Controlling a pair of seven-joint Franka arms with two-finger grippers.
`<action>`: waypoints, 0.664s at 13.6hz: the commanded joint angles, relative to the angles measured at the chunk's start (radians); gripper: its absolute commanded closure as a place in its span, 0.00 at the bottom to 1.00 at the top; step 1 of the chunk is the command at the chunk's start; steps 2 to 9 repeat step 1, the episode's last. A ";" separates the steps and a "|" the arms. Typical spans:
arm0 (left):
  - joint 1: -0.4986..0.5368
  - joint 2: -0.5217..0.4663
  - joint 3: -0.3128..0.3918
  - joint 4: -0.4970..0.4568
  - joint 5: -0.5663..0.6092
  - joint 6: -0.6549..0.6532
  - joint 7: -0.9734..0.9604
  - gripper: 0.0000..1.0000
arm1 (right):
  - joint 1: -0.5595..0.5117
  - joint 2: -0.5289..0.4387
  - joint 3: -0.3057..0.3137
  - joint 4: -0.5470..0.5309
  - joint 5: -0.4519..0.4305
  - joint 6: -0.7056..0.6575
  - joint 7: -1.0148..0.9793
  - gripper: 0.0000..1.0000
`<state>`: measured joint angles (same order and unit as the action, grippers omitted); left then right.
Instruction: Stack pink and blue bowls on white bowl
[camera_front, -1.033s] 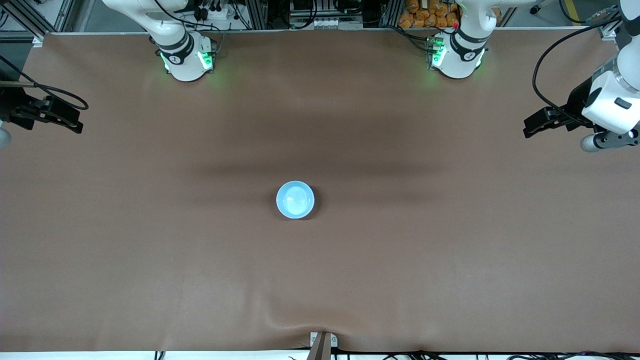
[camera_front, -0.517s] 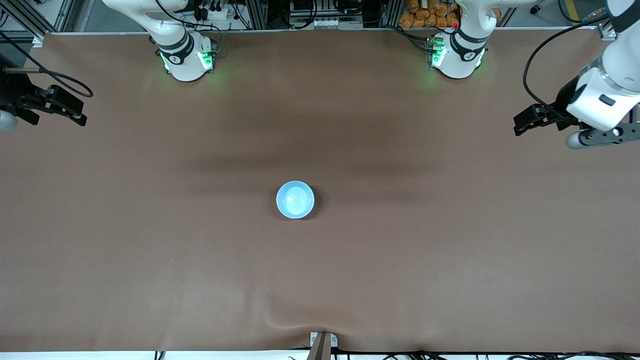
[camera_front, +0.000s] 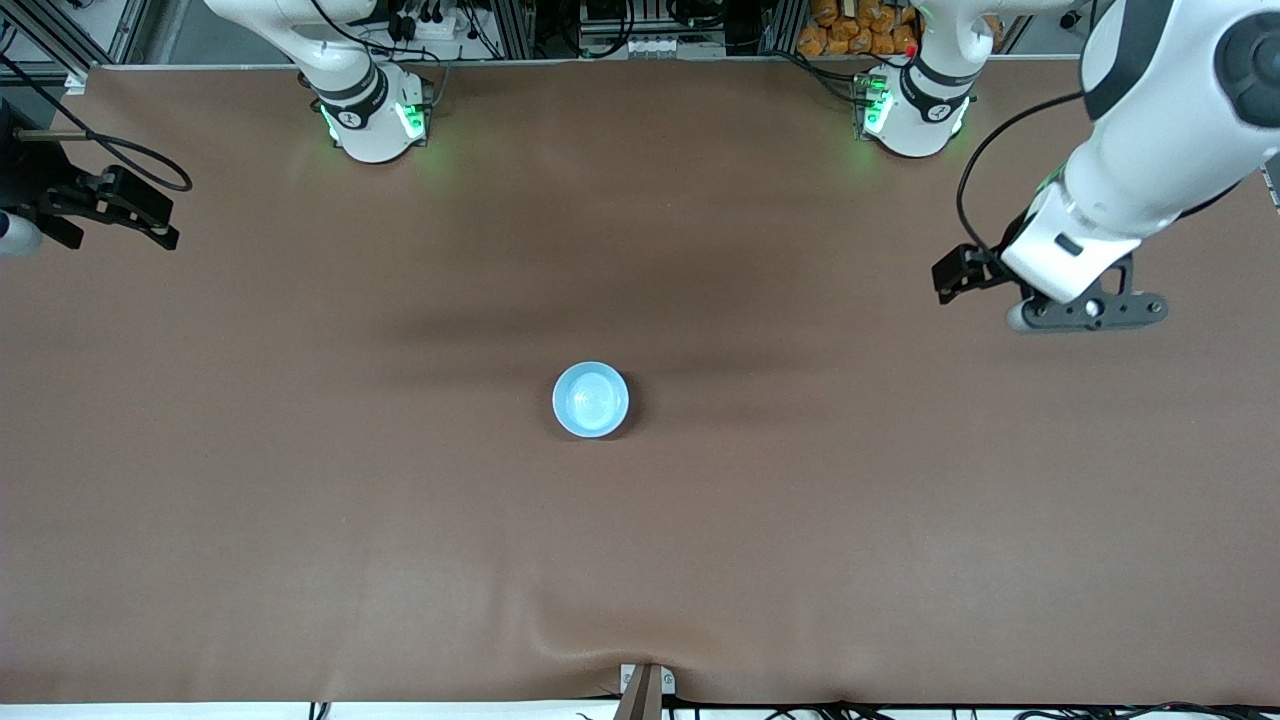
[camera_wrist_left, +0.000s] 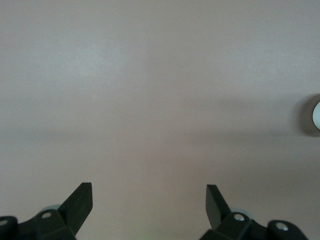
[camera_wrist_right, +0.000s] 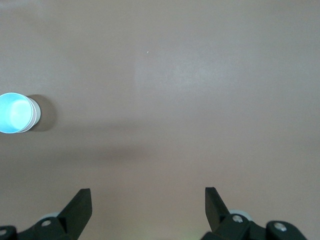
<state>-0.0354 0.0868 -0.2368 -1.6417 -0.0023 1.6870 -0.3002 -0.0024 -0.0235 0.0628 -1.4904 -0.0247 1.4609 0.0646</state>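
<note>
Blue bowl (camera_front: 591, 399) mid-table, no readable writing; left pincer (camera_wrist_left: 149, 200), right pincer (camera_wrist_right: 148, 201) released, empty.

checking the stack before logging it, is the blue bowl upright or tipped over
Upright. The blue bowl sits mouth up in the front view, its round rim level and its inside showing; the right wrist view shows the same, with paler rims below its own.

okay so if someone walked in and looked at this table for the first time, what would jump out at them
A nested stack of bowls, light blue on top with paler rims below, sits near the middle of the wide brown table. The left gripper hangs over the left arm's end of the table, fingers open and empty. The right gripper hangs over the right arm's end, also open.
</note>
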 joint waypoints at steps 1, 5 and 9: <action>0.015 0.030 0.001 0.065 0.014 -0.007 0.013 0.00 | 0.004 -0.023 -0.003 -0.022 0.003 0.015 -0.014 0.00; 0.015 0.030 0.001 0.065 0.014 -0.007 0.013 0.00 | 0.004 -0.023 -0.003 -0.022 0.003 0.015 -0.014 0.00; 0.015 0.030 0.001 0.065 0.014 -0.007 0.013 0.00 | 0.004 -0.023 -0.003 -0.022 0.003 0.015 -0.014 0.00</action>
